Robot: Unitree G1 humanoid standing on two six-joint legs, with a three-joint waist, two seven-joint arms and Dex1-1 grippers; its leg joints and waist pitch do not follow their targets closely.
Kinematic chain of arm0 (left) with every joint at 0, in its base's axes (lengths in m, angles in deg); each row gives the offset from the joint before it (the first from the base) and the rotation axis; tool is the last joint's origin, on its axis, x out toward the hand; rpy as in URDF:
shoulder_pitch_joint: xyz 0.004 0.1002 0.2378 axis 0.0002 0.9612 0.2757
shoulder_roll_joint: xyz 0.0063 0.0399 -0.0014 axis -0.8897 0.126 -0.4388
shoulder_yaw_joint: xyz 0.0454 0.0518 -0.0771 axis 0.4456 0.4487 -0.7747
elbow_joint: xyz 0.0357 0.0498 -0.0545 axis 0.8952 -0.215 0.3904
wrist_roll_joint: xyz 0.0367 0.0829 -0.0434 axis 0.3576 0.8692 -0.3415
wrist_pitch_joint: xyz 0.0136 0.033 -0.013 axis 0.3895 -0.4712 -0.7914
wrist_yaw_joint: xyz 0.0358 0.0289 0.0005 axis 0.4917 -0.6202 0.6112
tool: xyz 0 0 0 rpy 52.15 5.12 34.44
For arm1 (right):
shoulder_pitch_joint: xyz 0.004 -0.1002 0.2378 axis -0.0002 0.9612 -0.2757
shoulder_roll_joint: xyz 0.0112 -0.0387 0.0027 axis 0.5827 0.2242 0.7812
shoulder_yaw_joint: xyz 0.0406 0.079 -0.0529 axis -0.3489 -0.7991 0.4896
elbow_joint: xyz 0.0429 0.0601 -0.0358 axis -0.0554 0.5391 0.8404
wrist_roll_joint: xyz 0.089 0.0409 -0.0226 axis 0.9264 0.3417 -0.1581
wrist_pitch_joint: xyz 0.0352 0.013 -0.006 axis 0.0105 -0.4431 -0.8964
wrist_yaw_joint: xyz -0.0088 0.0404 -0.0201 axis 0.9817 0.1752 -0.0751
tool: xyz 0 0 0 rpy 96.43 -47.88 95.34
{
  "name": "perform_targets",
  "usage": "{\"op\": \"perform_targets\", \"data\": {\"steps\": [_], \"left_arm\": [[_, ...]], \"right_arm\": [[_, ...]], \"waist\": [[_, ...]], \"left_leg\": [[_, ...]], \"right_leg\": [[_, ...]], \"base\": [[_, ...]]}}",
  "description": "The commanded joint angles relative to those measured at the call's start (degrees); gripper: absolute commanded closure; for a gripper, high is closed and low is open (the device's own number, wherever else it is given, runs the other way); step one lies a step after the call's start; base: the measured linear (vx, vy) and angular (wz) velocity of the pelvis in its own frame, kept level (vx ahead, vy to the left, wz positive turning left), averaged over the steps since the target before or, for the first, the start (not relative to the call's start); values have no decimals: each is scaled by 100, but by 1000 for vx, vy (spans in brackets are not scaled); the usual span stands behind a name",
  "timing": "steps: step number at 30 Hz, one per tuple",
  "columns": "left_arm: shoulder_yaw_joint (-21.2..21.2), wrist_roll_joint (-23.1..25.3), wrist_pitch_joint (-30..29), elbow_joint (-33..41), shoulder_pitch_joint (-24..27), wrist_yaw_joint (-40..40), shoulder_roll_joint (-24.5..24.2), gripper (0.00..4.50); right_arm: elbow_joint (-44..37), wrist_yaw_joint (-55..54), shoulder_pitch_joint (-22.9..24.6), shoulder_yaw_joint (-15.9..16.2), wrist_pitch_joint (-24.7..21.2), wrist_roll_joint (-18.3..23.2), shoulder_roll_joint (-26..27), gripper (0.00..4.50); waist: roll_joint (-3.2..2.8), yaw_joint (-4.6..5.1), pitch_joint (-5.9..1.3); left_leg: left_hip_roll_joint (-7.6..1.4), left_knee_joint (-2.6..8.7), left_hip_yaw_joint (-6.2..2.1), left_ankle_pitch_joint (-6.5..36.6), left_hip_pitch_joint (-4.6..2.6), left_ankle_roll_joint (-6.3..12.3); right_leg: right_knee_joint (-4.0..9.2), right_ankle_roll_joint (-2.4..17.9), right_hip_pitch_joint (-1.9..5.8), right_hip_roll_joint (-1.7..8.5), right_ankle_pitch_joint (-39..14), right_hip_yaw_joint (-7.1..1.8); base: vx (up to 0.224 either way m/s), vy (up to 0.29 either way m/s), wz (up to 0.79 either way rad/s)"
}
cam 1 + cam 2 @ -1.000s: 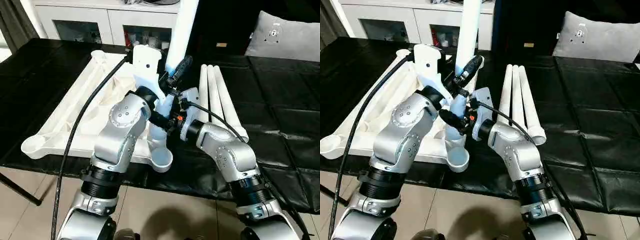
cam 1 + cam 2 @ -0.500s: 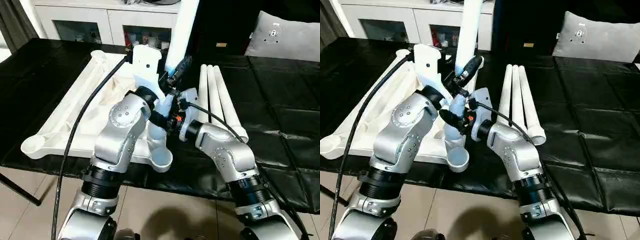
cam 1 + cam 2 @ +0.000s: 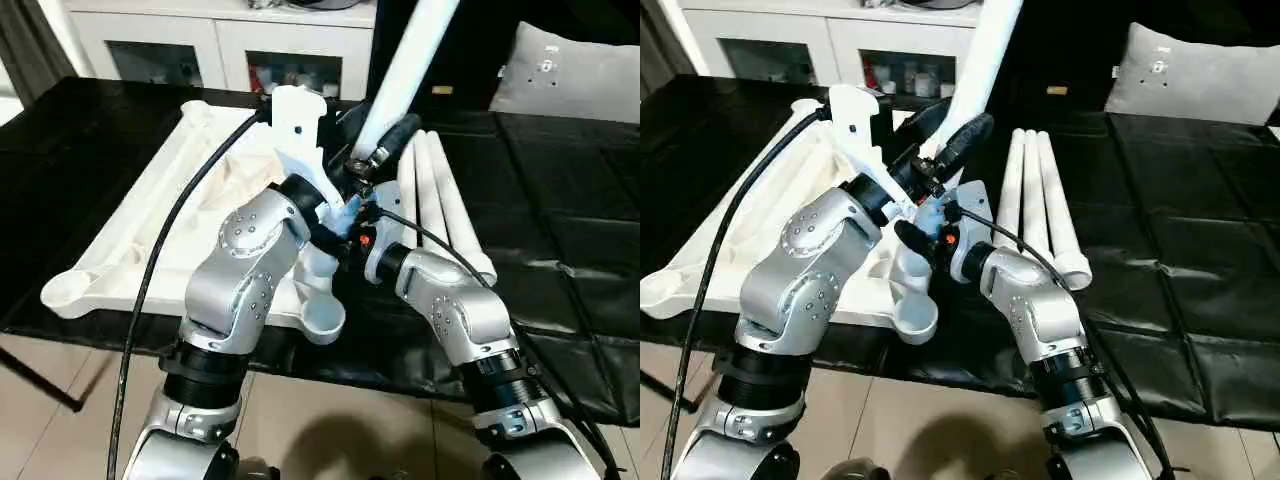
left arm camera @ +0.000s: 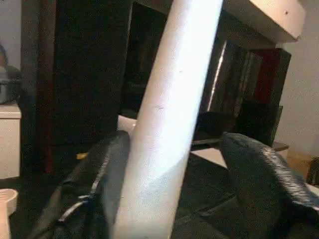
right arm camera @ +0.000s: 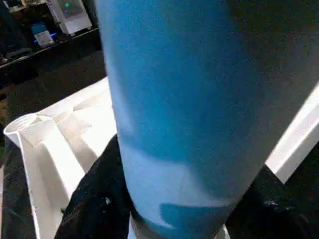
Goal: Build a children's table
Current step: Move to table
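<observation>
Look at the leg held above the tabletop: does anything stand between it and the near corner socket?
Nothing visible does. The leg leans over the tabletop, its lower end hidden behind both grippers just above the near socket, whose open mouth looks free.

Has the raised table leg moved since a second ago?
Yes. The raised leg has tipped: its top now leans toward the robot's right, over the three legs lying on the black cover; earlier it stood near upright.

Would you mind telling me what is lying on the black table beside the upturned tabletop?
Three white legs lie side by side on the black table, right of the upturned tabletop. Their near ends are partly hidden by the right arm.
</observation>
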State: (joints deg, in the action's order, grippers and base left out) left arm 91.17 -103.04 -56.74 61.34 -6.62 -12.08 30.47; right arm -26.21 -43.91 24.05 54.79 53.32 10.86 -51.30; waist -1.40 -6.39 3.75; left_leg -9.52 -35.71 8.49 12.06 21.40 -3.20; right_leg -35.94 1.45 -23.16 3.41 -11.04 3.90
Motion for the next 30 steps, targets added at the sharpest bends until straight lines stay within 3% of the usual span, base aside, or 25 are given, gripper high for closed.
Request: {"op": "perform_targets", "data": {"steps": [1,4,8,11,12,17,18,19,21,22,23,24,26,27,28,30], "left_arm": [[-45,-222,-96,235,15,-88,80,86],[-320,-456,-36,351,-12,-55,155,67],[-693,-747,-86,701,237,-60,-75,64],[-769,-770,-163,815,372,-80,-206,64],[-826,-744,-241,904,500,-74,-330,64],[-1038,-74,-293,783,1007,339,-790,64],[-1036,57,-309,756,1091,421,-875,64],[-971,445,-164,713,1382,530,-1126,64],[-988,505,-162,705,1480,581,-1164,64],[-985,572,-138,707,1550,639,-1188,64],[-978,619,-123,715,1594,677,-1207,64],[-920,761,-74,724,1657,740,-1250,64],[-890,789,-62,734,1659,757,-1236,64],[-830,780,-65,773,1598,769,-1179,64],[-800,762,-71,798,1555,773,-1148,64],[-714,688,-68,760,1362,662,-1090,64]], "right_arm": [[39,-69,-74,-60,67,-16,36,260],[92,-164,-95,-193,126,-49,-2,260],[-131,-376,46,-461,33,-40,-207,260],[-272,-395,119,-475,-18,-72,-305,260],[-409,-428,196,-459,10,-135,-377,260],[-1089,-676,524,-483,-53,-260,-485,260],[-1182,-698,583,-482,13,-289,-505,260],[-1375,-685,759,-441,665,-467,-540,260],[-1406,-769,821,-456,1005,-579,-509,260],[-1408,-738,883,-595,1148,-417,-411,260],[-1416,-704,927,-694,1210,-283,-342,260],[-1529,-392,1048,-842,1169,110,-269,260],[-1550,-235,1108,-887,1179,258,-244,260],[-1514,-45,1194,-877,1270,357,-240,260],[-1478,6,1227,-848,1336,355,-247,260],[-1372,191,1242,-644,1440,279,-293,260]], "waist": [[22,-8,-434],[31,-8,-426],[12,-9,-422],[8,1,-424],[-41,-11,-426],[-56,27,-419],[-54,28,-418],[-53,17,-416],[-55,34,-412],[-60,38,-412],[-46,37,-405],[-45,20,-399],[-54,10,-392],[61,8,-399],[-5,-26,-399],[24,-24,-404]], "left_leg": [[-324,432,-71,379,2,51],[-323,438,-67,435,5,35],[-327,446,-76,515,-8,2],[-309,438,-64,455,-6,-2],[-305,436,-76,463,-6,-16],[-303,461,-86,638,-20,-50],[-300,459,-86,662,-20,-65],[-316,475,-95,741,-17,-71],[-307,479,-83,815,-29,-105],[-310,480,-84,816,-32,-109],[-311,491,-85,914,-31,-80],[-318,497,-86,988,-41,-15],[-332,507,-102,1014,-32,22],[-328,509,-90,917,-18,66],[-340,495,-90,856,-21,76],[-328,496,-87,825,-13,75]], "right_leg": [[384,1105,366,517,-586,-326],[397,1158,373,513,-599,-324],[402,1075,371,505,-723,-323],[397,1021,364,475,-615,-323],[388,1006,362,473,-623,-317],[426,818,352,446,-770,-314],[427,807,352,450,-811,-315],[446,756,340,460,-922,-315],[448,688,321,457,-1028,-320],[451,706,315,458,-1039,-321],[458,751,314,465,-1129,-328],[469,772,304,466,-1174,-336],[461,789,304,468,-1157,-333],[460,808,327,471,-1096,-329],[450,850,304,497,-1082,-340],[448,872,310,483,-1068,-327]], "base": [[0,0,0],[0,0,0],[0,0,0],[0,0,0],[0,0,0],[0,0,0],[0,0,0],[0,0,0],[0,0,0],[0,0,0],[0,0,0],[0,0,0],[0,0,0],[0,0,0],[0,0,0],[0,0,0]]}}
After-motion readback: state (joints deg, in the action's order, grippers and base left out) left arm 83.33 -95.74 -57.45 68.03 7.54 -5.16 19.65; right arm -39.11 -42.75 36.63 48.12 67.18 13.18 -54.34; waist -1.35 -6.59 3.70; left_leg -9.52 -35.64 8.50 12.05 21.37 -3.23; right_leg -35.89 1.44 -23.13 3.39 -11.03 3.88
